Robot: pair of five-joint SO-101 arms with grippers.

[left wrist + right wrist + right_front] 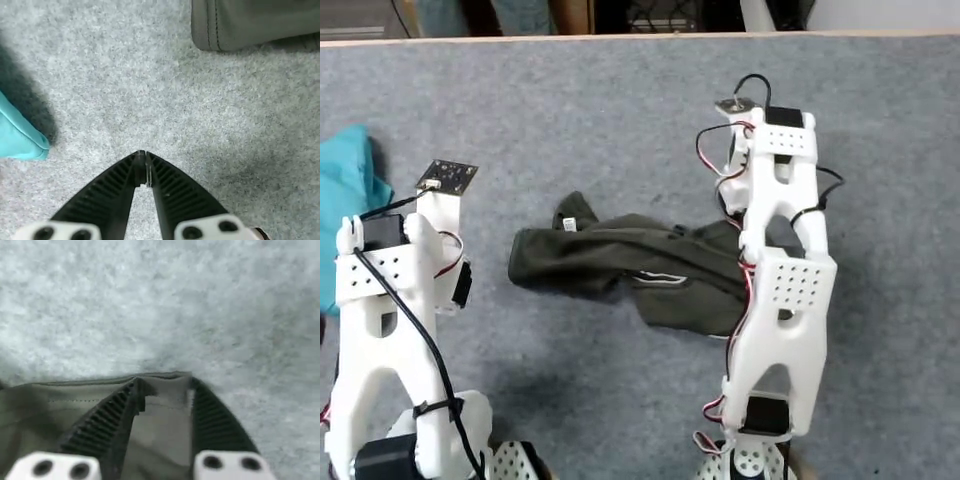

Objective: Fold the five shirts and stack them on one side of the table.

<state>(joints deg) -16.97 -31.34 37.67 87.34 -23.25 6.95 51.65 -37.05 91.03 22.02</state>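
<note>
Right gripper (165, 384) sits closest to me, jaws closing on the hem of the olive shirt (50, 410), which lies bunched across the middle of the high frame. Left gripper (144, 169) is clenched on nothing above the grey table (150, 75). I see a teal shirt (17, 137) at the left edge.

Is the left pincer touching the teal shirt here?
Apart. The left wrist view shows bare grey table between the closed left pincer and the teal shirt.
</note>
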